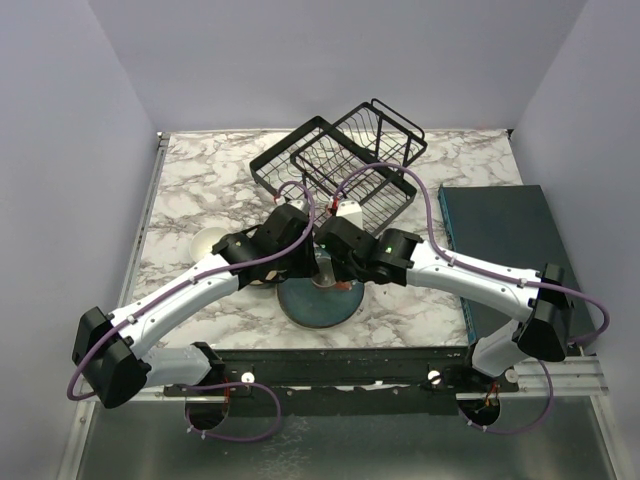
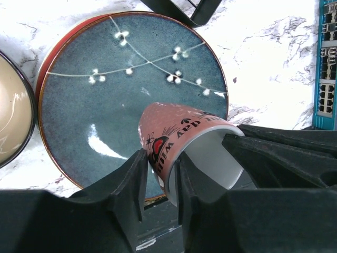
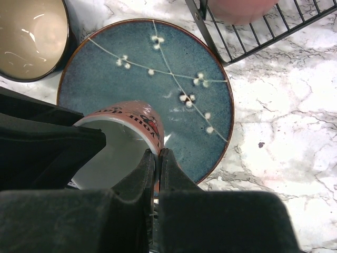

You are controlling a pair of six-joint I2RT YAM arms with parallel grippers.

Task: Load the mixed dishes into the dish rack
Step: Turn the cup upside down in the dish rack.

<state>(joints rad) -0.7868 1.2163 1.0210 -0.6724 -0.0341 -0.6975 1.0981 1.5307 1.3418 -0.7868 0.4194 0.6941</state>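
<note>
Only up close: right jaws tight on pink mug (image 3: 131, 118) rim, left jaws astride, grip unclear.

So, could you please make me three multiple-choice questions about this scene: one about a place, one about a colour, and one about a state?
1. The mug is held over:
A the rack; B the plate; C the slab.

2. The outside of the mug is:
A green; B yellow; C pink.

3. The right tool is:
A wide open; B shut on the mug's rim; C shut on nothing.

Answers:
1 B: both wrist views show the teal plate right behind the mug.
2 C: the left wrist view shows a pink wall with dark lettering.
3 B: in the right wrist view its fingers pinch the mug's wall.
</note>
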